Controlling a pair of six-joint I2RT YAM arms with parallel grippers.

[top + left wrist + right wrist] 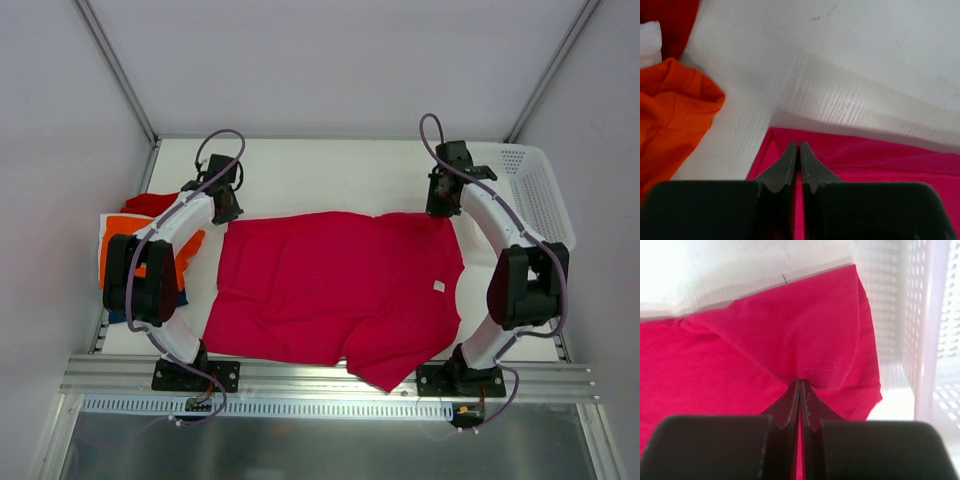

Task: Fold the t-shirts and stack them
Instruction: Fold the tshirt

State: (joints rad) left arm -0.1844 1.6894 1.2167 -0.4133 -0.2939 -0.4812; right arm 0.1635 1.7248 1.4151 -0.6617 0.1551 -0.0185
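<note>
The left claw (799, 146) is pressing its jaws tight together at the far left corner of the pink shirt (330, 285). The right claw (800, 382) is doing likewise at a folded-over sleeve hem. Whether either is pinching cloth is unclear. The shirt is lying spread across the table (850, 55), with the orange shirt (670, 110) and red shirt (675, 17) lying to its left and the basket (930, 340) sitting to its right.

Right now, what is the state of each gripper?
Left gripper: shut at the pink shirt corner; grip unclear.
Right gripper: shut on the pink shirt sleeve.
</note>
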